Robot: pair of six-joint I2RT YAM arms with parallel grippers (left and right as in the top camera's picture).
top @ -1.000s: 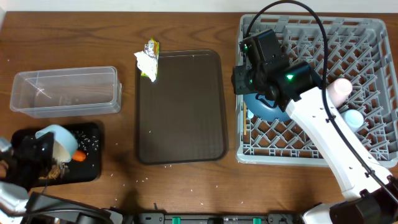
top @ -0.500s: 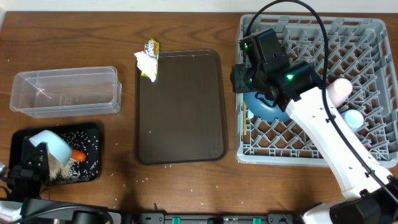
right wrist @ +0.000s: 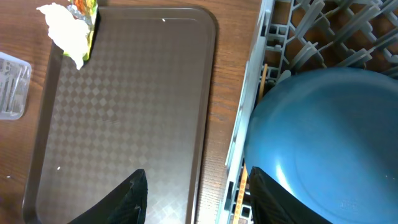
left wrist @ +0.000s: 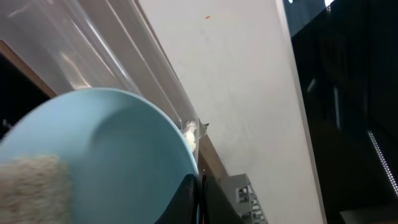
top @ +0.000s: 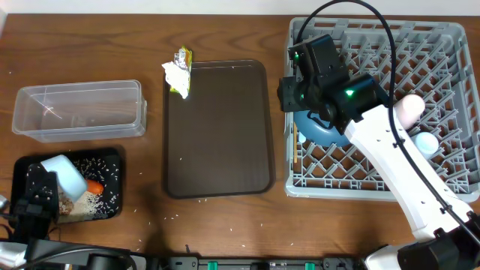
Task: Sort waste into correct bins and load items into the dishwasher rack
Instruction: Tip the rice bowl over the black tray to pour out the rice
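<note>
At the left, one black tray (top: 22,161) holds rice (top: 105,176) and one carrot (top: 93,187). The left pincer (top: 43,191) is clamped on one bowl (top: 64,172), tilted over that tray. One clear tub (top: 79,120) lies behind. One napkin (top: 175,76) and one wrapper (top: 184,55) touch the corner of one brown tray (top: 217,127). The right pincer (right wrist: 196,202) stands apart and grips nothing, at the edge of the one rack (top: 450,45). The rack holds one plate (right wrist: 323,137), one chopstick (right wrist: 263,79), a pink cup (top: 409,109) and a blue cup (top: 426,141).
</note>
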